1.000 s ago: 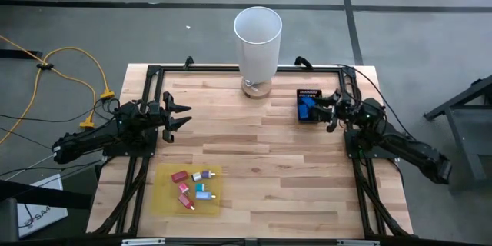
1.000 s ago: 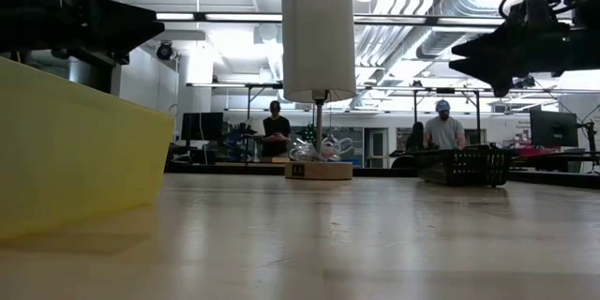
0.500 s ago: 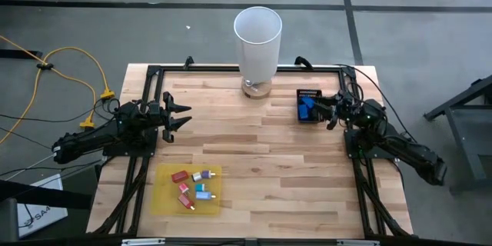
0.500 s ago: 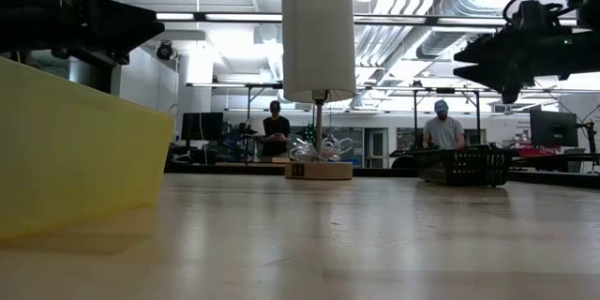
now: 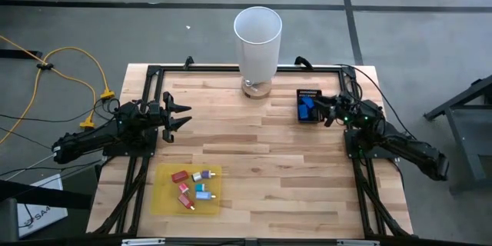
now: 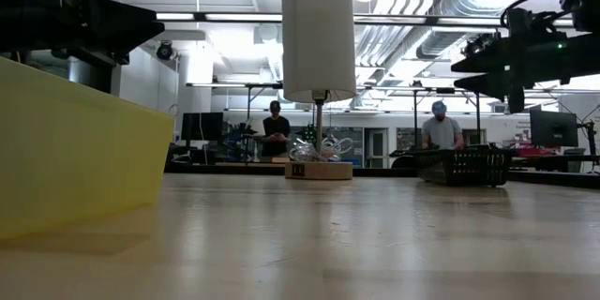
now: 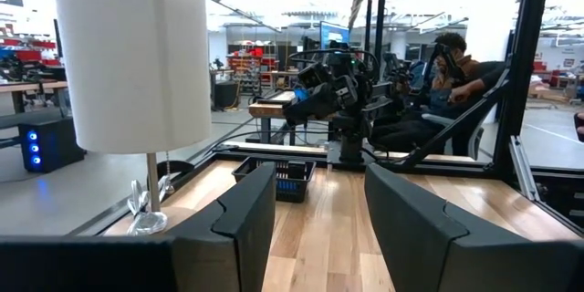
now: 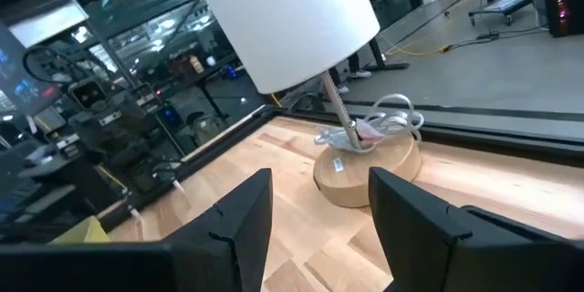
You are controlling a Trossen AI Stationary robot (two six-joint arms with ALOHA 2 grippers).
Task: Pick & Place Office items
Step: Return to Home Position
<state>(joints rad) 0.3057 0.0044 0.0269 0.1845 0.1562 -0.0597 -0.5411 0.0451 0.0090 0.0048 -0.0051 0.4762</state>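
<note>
Red, pink, blue and whitish small office pieces (image 5: 201, 194) lie close together inside the flat yellow bin (image 5: 163, 200). How many they are I cannot count exactly. This bin sits on the light wooden table (image 5: 261, 157) near its front edge, on the side of the left arm. More blue pieces lie in the small black tray (image 5: 310, 93) at the far right part of the table.

The left gripper (image 5: 181, 115) hangs above the left side of the table, well apart from the yellow bin, and points toward the middle. Its two dark fingers (image 7: 246, 219) stand wide apart and nothing is between them. The right gripper (image 5: 329, 112) is just beside the black tray, on its right side. In the low view it is raised well above the table surface. Its fingers (image 8: 242, 214) are also spread wide and hold nothing.

Between both arms, at the far edge, stands the tall white cylindrical lamp shade (image 5: 257, 34) on a round wooden base (image 5: 257, 89)
</note>
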